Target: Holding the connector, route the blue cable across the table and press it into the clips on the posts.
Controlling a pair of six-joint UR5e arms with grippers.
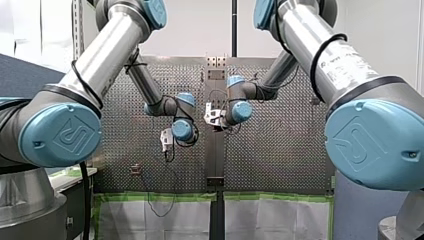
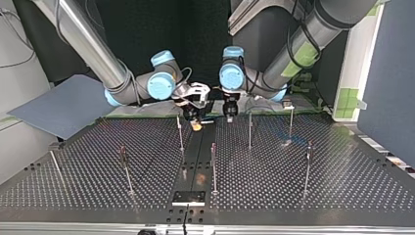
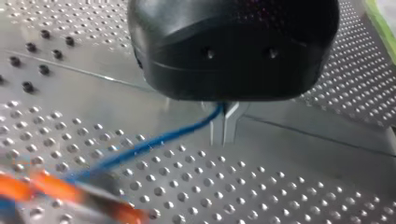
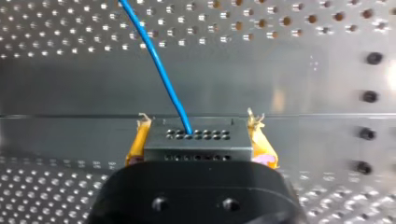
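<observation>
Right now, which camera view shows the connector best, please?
The right wrist view: the connector sits close up, clamped in my right hand, with the blue cable leaving its face. The top view shows only a small pale speck; the left wrist view a blur; the front view does not show it.

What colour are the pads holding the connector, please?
Yellow pads beside the connector; clearest in right wrist view.

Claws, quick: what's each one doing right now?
Left claw: closed on the blue cable.
Right claw: closed on the connector.
</observation>
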